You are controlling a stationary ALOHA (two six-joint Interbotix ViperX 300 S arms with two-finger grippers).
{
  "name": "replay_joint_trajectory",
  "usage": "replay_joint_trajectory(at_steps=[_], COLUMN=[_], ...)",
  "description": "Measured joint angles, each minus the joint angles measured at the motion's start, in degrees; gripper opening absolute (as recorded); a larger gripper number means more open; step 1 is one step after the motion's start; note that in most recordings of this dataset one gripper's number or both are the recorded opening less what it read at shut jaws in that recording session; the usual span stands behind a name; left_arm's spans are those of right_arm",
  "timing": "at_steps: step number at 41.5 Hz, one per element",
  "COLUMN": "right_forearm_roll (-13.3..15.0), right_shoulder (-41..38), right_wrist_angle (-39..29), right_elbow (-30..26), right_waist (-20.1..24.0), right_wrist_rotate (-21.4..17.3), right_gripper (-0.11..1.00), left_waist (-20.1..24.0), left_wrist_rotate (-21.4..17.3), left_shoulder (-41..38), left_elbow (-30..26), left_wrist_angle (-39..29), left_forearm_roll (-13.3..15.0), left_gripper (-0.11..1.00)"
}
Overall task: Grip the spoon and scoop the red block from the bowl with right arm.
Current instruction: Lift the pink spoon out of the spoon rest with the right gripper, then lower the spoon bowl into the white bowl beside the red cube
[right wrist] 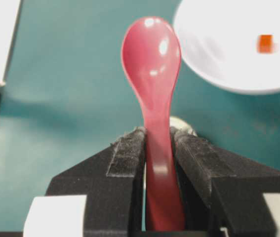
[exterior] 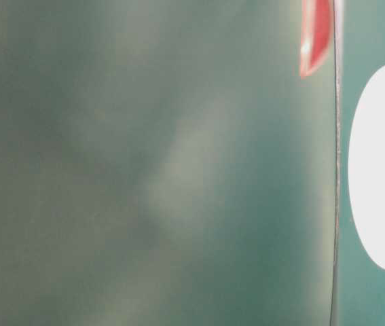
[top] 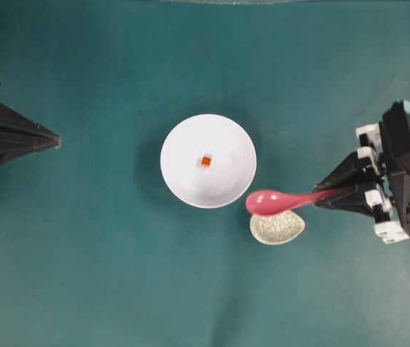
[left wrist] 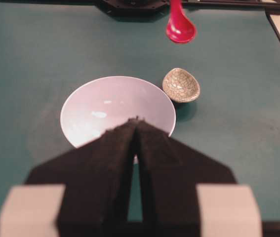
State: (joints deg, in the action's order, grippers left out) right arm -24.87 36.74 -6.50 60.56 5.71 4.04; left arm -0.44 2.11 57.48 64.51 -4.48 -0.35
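Note:
My right gripper (top: 322,195) (right wrist: 157,132) is shut on the handle of the pink-red spoon (top: 271,202) (right wrist: 151,69). The spoon is lifted off the table, its scoop hanging just right of the white bowl (top: 179,181) (right wrist: 214,64) and above the speckled dish. The small red block (top: 205,161) (right wrist: 264,43) lies in the middle of the bowl. In the left wrist view the spoon (left wrist: 180,27) hangs beyond the bowl (left wrist: 95,106). My left gripper (top: 56,139) (left wrist: 137,121) rests shut at the left edge, far from the bowl.
A small speckled teardrop dish (top: 277,228) (left wrist: 181,85) sits on the green table just right of the bowl, under the spoon's scoop. The table-level view is mostly a green blur, with a strip of the spoon (exterior: 314,37) and part of the bowl (exterior: 382,170).

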Motion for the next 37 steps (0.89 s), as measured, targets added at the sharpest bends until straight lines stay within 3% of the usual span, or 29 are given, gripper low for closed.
replay_joint_trajectory(at_steps=[7, 14, 31, 37], right_forearm_roll=[1.8, 4.5, 5.4, 7.0], right_shoulder=[-0.4, -3.5, -18.7, -24.5], right_wrist_angle=[-12.7, -20.5, -37.2, -41.3], right_elbow=[-5.5, -10.9, -26.5, -31.9], right_waist=[-6.7, -10.9, -12.0, -12.0], right_wrist_rotate=[-0.1, -0.2, -0.4, -0.4], right_gripper=[0.24, 0.24, 0.24, 0.24], left_waist=[0.0, -0.1, -0.1, -0.1], left_wrist_rotate=[0.9, 0.9, 0.4, 0.3], left_shoulder=[0.0, 0.0, -0.4, -0.5], left_elbow=[0.0, 0.0, 0.0, 0.0], left_wrist_angle=[0.0, -0.1, -1.1, -1.5], left_forearm_roll=[-0.1, 0.0, -0.1, -0.1], left_gripper=[0.00, 0.00, 0.00, 0.00])
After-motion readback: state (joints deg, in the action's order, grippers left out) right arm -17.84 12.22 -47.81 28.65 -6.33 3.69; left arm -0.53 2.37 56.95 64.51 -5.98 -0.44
